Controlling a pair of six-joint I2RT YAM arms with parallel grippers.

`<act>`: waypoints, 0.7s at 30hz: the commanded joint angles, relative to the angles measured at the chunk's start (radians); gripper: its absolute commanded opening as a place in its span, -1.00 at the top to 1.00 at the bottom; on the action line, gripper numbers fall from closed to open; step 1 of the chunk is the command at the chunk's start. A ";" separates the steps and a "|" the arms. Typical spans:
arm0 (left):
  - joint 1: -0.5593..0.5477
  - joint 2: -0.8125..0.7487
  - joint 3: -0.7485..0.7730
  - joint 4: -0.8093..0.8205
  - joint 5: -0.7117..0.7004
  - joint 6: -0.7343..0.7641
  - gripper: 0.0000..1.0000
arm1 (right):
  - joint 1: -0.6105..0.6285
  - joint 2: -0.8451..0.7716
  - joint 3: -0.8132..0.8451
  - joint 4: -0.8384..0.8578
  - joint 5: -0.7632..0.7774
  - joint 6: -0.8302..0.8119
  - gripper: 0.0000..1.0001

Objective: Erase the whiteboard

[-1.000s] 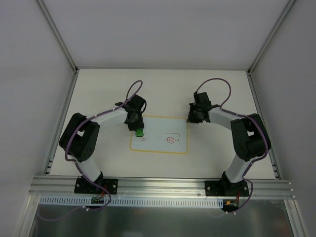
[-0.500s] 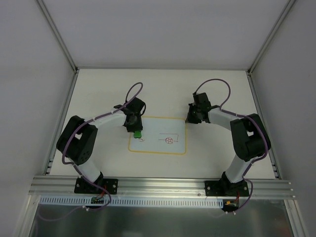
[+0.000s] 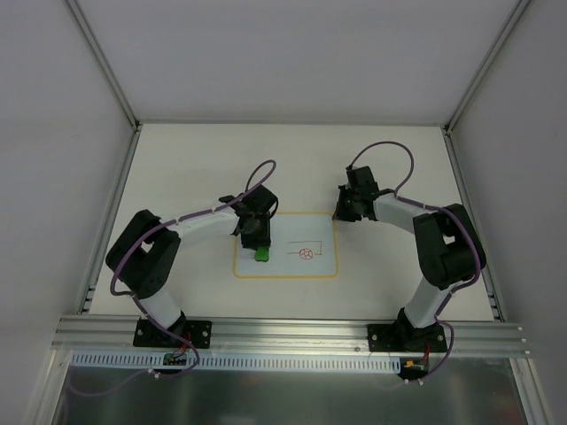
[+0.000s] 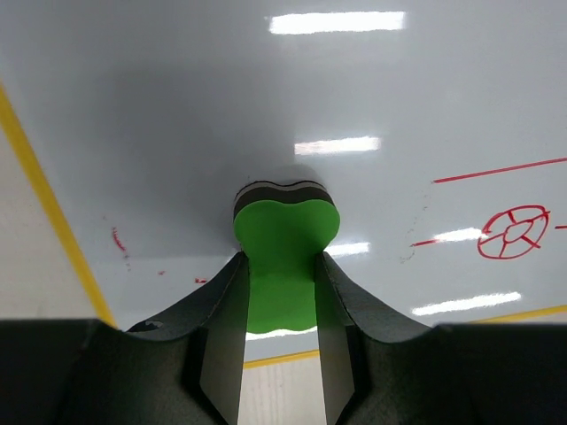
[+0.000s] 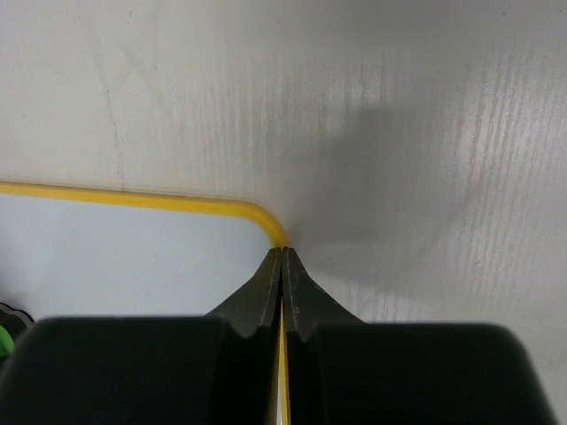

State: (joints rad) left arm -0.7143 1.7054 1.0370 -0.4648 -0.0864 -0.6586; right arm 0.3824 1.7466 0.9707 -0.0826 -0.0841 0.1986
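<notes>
Top view. The left arm rises from its base at the lower left, folds at an elbow on the left of the frame, and sends its forearm rightward to the middle. Its left gripper (image 3: 260,246) points toward the bottom of the frame and is clamped on a green eraser (image 3: 262,255). In the left wrist view the two fingers (image 4: 221,354) close on the eraser's (image 4: 283,239) sides, its dark pad pressed flat on the board.

The right arm climbs from the lower right, bends at the right of the frame and reaches up and left. The right gripper (image 3: 342,212) has its jaws pressed together, tips at the board's rounded upper right corner (image 5: 266,220); whether they pinch the rim cannot be told.

The whiteboard (image 3: 288,226) lies flat on the table (image 3: 177,159) at the middle of the frame, between the grippers. It is white with a thin yellow border. A red line drawing (image 3: 306,253), a spoked circle with straight strokes, sits right of the eraser; faint red specks (image 4: 115,239) lie to its left.
</notes>
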 commanded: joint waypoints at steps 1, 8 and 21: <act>0.070 0.004 -0.121 -0.163 0.001 -0.012 1.00 | 0.007 0.004 -0.033 -0.059 0.029 -0.005 0.99; 0.200 -0.096 -0.160 -0.213 -0.067 0.036 1.00 | 0.006 0.004 -0.040 -0.051 0.026 -0.005 0.99; 0.208 0.016 0.007 -0.222 -0.039 0.112 1.00 | 0.006 0.007 -0.038 -0.036 0.007 -0.005 0.99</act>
State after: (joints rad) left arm -0.4717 1.6550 1.0142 -0.6273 -0.0872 -0.6041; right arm 0.3935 1.7458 0.9607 -0.0654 -0.1173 0.2054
